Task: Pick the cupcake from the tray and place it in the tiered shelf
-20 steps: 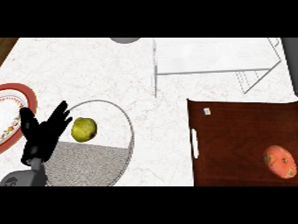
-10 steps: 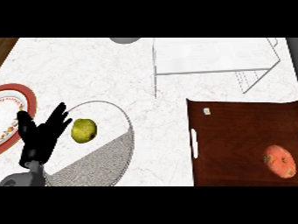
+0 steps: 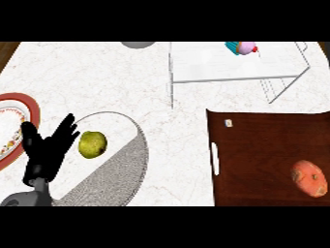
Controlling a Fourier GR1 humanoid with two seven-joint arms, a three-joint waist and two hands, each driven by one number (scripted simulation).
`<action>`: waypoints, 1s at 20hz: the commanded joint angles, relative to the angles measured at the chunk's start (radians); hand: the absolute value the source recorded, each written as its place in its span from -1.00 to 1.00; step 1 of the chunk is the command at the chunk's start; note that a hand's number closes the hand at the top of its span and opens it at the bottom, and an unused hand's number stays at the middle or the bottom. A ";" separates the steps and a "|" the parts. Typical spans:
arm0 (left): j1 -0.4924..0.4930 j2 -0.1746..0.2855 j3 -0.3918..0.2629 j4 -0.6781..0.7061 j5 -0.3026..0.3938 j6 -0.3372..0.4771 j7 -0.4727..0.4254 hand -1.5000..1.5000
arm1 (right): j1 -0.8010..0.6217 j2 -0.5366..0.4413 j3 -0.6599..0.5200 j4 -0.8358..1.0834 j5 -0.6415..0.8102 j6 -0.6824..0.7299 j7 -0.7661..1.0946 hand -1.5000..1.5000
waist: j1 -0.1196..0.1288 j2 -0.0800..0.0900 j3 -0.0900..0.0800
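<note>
Cupcake (image 3: 241, 47) sits on the top of the white tiered shelf (image 3: 224, 68), at the far edge of the table (image 3: 89, 77). Brown tray (image 3: 267, 145) is near right and holds one orange produce item (image 3: 309, 178) plus a small white bit (image 3: 229, 123) in its far-left corner. Left hand (image 3: 47, 154) is at lower left, fingers (image 3: 67, 129) spread, holding nothing. Yellow-green fruit (image 3: 92, 144) is just beside it on a grey plate (image 3: 113, 169). Red-rimmed plate (image 3: 26, 104) is at the far left.
</note>
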 commanded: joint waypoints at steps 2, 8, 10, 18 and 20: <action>-0.022 -0.025 -0.018 -0.004 -0.005 0.013 0.026 0.00 | -0.026 -0.030 -0.112 0.049 -0.097 -0.054 -0.037 -1.00 | 0.011 0.009 -0.002; 0.016 -0.006 -0.009 0.000 -0.011 -0.002 0.008 0.00 | 0.012 -0.042 -0.206 -0.001 -0.208 -0.103 -0.052 -1.00 | -0.004 0.001 -0.002; 0.007 -0.037 -0.026 0.013 -0.043 0.041 0.000 0.00 | -0.018 -0.057 -0.201 -0.019 -0.197 -0.152 0.000 -1.00 | -0.010 -0.001 -0.003; -0.004 -0.009 0.007 0.057 -0.017 0.000 -0.023 0.00 | 0.018 -0.208 -0.252 -0.018 -0.186 -0.285 0.046 -1.00 | -0.013 0.000 -0.003; 0.004 -0.024 0.002 0.018 -0.013 0.010 -0.016 0.00 | 0.062 -0.260 -0.278 -0.026 -0.215 -0.252 0.040 -1.00 | -0.015 -0.002 -0.002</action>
